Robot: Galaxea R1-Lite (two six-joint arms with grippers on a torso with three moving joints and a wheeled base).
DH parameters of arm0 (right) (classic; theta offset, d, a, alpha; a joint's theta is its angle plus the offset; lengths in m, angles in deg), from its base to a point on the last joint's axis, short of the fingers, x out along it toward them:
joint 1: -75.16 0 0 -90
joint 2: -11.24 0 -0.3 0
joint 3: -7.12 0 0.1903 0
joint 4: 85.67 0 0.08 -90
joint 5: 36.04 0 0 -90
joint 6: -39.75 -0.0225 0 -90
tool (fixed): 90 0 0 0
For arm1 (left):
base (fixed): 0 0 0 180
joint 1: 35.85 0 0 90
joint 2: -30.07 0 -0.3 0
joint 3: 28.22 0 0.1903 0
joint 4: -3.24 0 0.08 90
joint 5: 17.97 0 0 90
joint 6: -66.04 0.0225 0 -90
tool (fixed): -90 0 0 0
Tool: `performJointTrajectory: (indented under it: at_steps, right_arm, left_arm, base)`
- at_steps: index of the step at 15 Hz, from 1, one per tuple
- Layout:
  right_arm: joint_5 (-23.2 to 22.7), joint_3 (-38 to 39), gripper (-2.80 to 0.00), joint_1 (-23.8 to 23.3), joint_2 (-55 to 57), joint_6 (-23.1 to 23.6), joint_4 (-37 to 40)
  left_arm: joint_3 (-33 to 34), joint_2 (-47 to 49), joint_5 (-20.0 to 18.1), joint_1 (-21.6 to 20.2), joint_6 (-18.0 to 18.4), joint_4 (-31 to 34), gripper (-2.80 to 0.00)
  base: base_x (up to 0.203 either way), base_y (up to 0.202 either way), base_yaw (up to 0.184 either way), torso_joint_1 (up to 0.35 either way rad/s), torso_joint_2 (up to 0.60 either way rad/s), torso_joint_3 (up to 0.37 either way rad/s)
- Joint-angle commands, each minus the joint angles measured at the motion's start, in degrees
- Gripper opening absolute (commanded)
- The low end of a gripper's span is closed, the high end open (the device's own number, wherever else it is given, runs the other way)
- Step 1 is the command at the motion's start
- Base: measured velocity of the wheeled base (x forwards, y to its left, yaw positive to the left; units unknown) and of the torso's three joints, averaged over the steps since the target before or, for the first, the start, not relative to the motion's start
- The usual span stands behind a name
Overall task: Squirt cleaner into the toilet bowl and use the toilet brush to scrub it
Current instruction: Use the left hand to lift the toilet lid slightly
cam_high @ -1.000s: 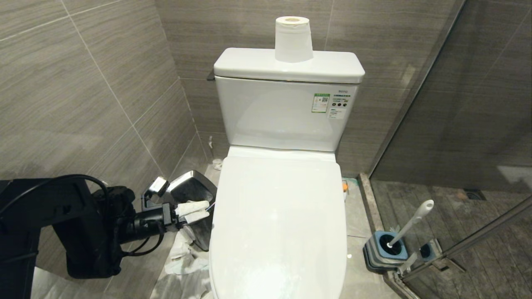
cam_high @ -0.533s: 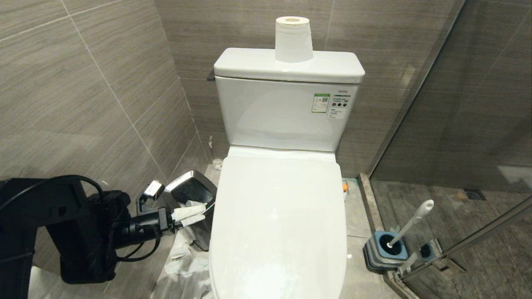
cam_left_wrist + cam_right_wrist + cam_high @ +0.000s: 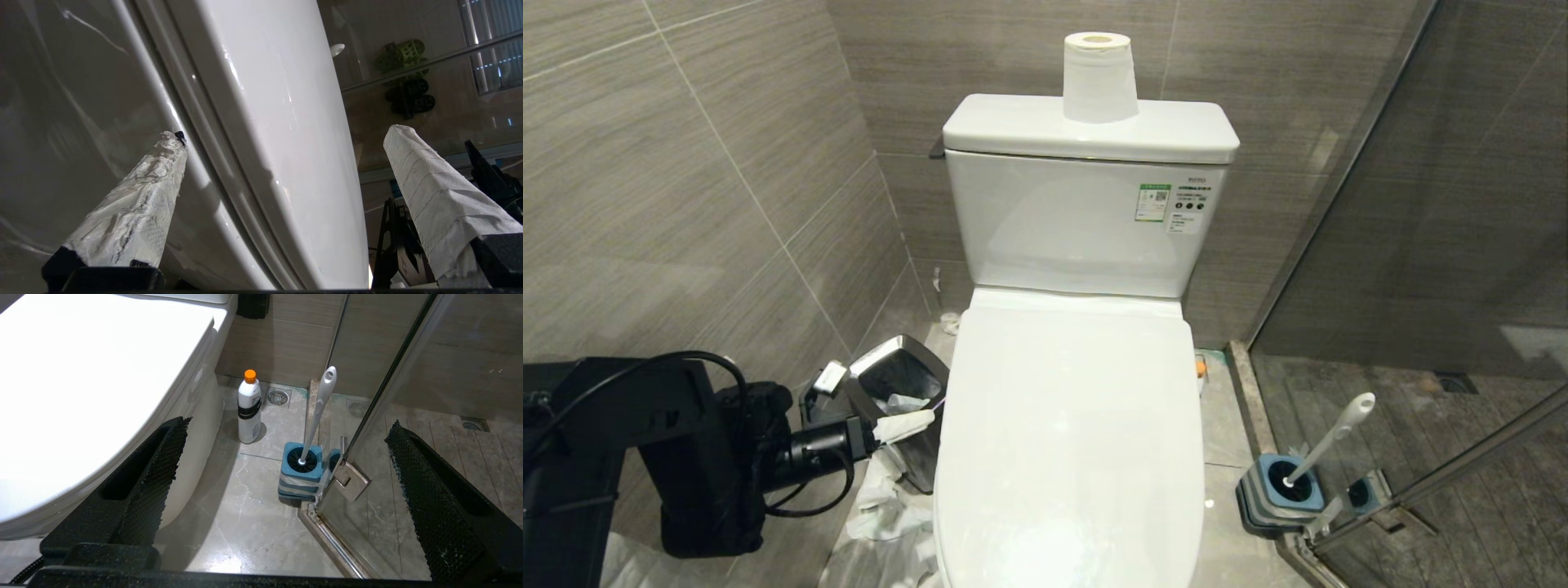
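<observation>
Left hand wide open, empty, astride the closed toilet bowl rim edge.

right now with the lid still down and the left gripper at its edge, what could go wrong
The left gripper is open beside the closed lid, its paper-wrapped fingers straddling the lid's edge; the wrap could slip on the glossy plastic. The chrome-rimmed bin sits right behind the arm and could get knocked. The cleaner bottle and toilet brush stand apart, but grabbing one carelessly might tip it.

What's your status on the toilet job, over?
Left gripper open beside the toilet; right gripper open, idle. Brush in its holder, bottle on floor. Lid down, covering the bowl.
</observation>
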Motion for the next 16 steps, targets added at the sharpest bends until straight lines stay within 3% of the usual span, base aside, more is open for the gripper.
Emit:
performJointTrajectory:
  at_steps: [1, 12, 16]
  right_arm:
    - [-0.01, 0.62, 0.00, -0.02, -0.02, 0.04, -0.02]
    - [-0.01, 0.62, 0.00, -0.02, -0.02, 0.04, -0.02]
    - [-0.01, 0.62, 0.00, -0.02, -0.03, 0.04, -0.02]
  left_arm:
    - [-0.27, 0.58, -0.20, -0.25, -0.69, -0.48, 0.00]
    - [-0.19, 0.33, -0.46, -0.40, -2.02, -0.48, 0.00]
    - [1.83, -0.88, -0.83, -2.72, -1.98, -0.48, 0.00]
  base:
    - [0.000, 0.000, 0.000, 0.000, 0.00, 0.000]
    - [0.000, 0.000, 0.000, 0.001, 0.00, -0.047]
    - [0.000, 0.000, 0.000, 0.000, 0.00, 0.000]
